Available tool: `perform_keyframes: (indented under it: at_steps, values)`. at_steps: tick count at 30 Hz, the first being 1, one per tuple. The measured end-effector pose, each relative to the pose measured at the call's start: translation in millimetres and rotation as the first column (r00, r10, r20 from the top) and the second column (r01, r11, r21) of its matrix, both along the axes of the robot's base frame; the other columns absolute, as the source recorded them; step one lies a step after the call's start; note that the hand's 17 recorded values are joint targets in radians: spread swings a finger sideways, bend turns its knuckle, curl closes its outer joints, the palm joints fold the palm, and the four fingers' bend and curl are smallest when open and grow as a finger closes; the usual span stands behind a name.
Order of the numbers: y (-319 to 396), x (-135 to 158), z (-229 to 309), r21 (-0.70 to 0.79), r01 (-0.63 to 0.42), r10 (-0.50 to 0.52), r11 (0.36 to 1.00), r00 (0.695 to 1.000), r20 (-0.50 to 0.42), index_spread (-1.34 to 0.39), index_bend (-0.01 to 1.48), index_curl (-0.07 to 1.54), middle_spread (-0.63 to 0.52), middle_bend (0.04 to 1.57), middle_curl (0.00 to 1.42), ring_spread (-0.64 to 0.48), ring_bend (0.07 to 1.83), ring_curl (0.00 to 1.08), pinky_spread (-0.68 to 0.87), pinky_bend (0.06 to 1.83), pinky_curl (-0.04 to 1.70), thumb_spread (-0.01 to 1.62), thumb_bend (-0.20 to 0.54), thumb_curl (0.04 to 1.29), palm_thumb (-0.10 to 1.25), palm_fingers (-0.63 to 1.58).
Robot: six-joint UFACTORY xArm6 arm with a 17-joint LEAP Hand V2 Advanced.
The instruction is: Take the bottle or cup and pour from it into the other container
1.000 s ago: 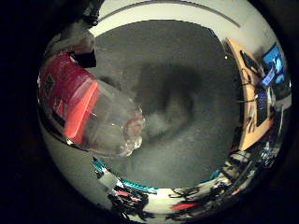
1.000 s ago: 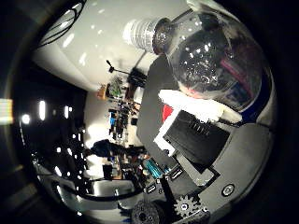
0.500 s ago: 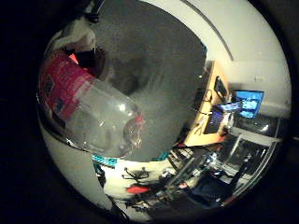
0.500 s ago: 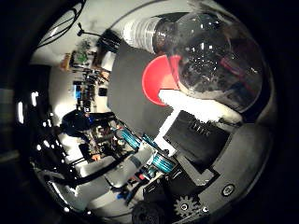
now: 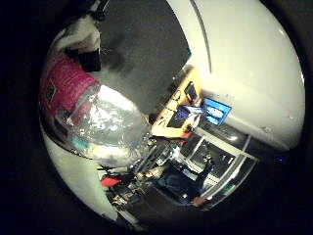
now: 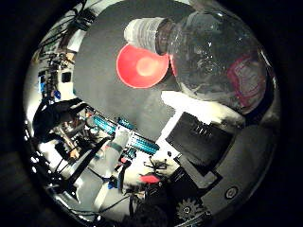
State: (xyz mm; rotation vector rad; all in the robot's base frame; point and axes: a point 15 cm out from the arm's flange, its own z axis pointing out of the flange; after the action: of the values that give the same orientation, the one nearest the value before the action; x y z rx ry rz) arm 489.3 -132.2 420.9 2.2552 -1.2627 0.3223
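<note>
A clear plastic bottle [image 6: 215,66] with a red label and a white cap [image 6: 144,34] fills much of both palm views, so it lies close against my palm. My right hand [image 6: 203,137] is curled round it; a white and black finger part crosses under the bottle. The bottle lies tilted, its capped neck over the rim of a red cup [image 6: 141,66]. The cup stands open side up on the dark grey table mat [image 6: 102,80]. In the little finger side view the bottle's labelled body [image 5: 68,88] and crumpled clear part [image 5: 110,127] show against the mat.
A white wall or panel [image 5: 244,63] rises beyond the mat. A desk with lit screens [image 5: 215,110] stands further off. Teal rails [image 6: 128,135] and lab clutter lie past the mat's edge.
Both views have swung round, so the hand has rotated and tilted the bottle further. The red cup has come fully into the thumb side view, under the bottle's neck.
</note>
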Motion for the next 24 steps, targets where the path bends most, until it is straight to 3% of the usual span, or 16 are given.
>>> perform_keyframes:
  at_steps: [9,24]
  values:
    - [15,-16,-23,-0.155,-0.002,-0.014,0.988,0.994,-0.106,-0.28,1.03,0.94,-0.26,1.11,1.10,-0.30,1.27,0.94,-0.21,1.41,0.90,0.76,-0.026,0.68,0.93,1.01]
    - [34,-14,-35,-0.245,-0.018,-0.006,0.969,0.995,-0.097,-0.29,1.01,0.96,-0.27,1.09,1.13,-0.31,1.24,0.97,-0.22,1.40,0.92,0.76,-0.026,0.67,0.93,1.01]
